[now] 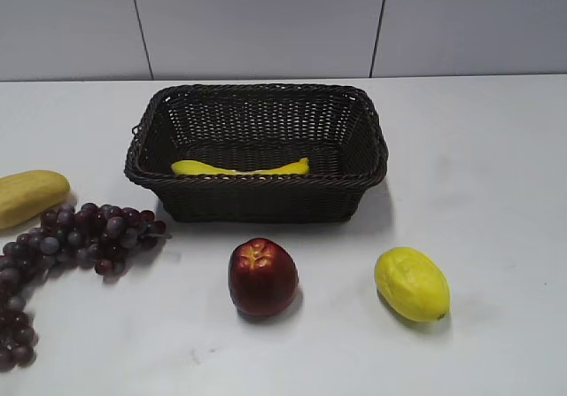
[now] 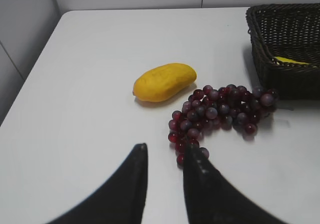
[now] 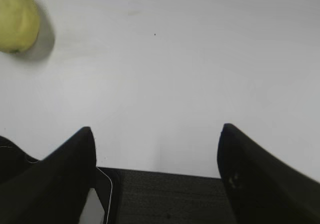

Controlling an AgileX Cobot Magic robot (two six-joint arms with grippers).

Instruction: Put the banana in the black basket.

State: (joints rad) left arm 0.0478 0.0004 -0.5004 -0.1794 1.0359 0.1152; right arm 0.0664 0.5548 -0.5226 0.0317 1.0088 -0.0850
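Note:
The banana [image 1: 239, 167], slim and bright yellow, lies inside the black basket [image 1: 257, 197] along its front wall. A tip of it shows in the left wrist view [image 2: 291, 60], inside the basket [image 2: 280, 76]. My left gripper [image 2: 167, 151] is open and empty, above the white table beside the grapes. My right gripper [image 3: 156, 131] is open and empty, above bare table near the front edge. Neither gripper shows in the exterior view.
Purple grapes [image 1: 89, 232] [image 2: 220, 111] lie left of the basket. A pale yellow oblong fruit [image 1: 28, 194] [image 2: 164, 82] lies at the far left. A red apple [image 1: 262, 276] and a lemon [image 1: 411, 283] [image 3: 17, 16] sit in front of the basket.

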